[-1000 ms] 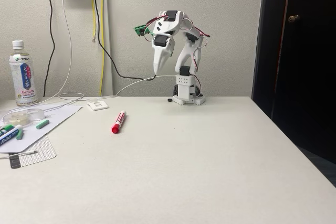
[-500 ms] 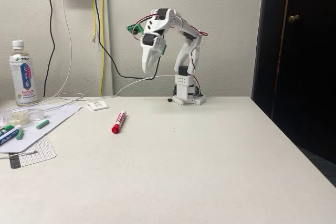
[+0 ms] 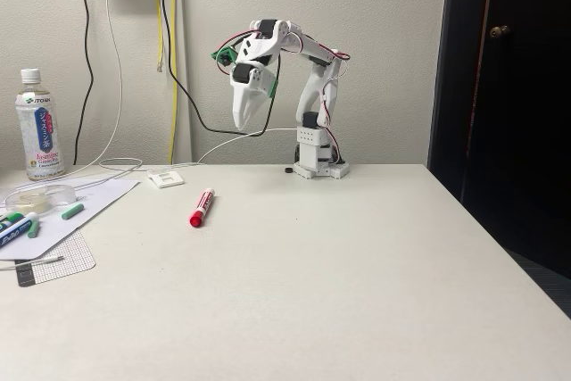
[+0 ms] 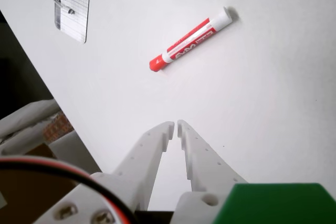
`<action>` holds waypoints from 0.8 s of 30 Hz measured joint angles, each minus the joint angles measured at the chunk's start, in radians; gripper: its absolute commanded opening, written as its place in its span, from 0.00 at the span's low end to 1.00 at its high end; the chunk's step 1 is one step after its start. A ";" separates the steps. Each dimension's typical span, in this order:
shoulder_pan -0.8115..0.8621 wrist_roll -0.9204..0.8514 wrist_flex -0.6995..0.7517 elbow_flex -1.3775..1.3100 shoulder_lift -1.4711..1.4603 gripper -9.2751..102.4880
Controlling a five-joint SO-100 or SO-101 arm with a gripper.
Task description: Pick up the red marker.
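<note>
The marker [image 3: 202,207], lying left of centre on the table [image 3: 357,274] in the fixed view, looks light, rigid and smooth enough to roll, so the gripper [image 4: 175,125], fingertips nearly closed on nothing, should pinch its labelled mid-body.

Red marker [image 3: 202,207] lying on the table [image 3: 357,292], papers [image 3: 62,220] to its left (fixed view), arm [image 3: 303,104] behind.

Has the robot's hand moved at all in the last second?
Yes. In the fixed view the hand has swung left, away from the arm's base and toward the yellow wall cable. The red marker lies untouched.
</note>
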 measured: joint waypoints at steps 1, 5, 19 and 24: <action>0.003 0.000 0.000 0.000 -0.011 0.09; 0.018 0.012 0.000 0.000 -0.043 0.08; 0.058 -0.008 -0.126 0.000 -0.207 0.08; 0.063 -0.008 -0.184 0.000 -0.275 0.08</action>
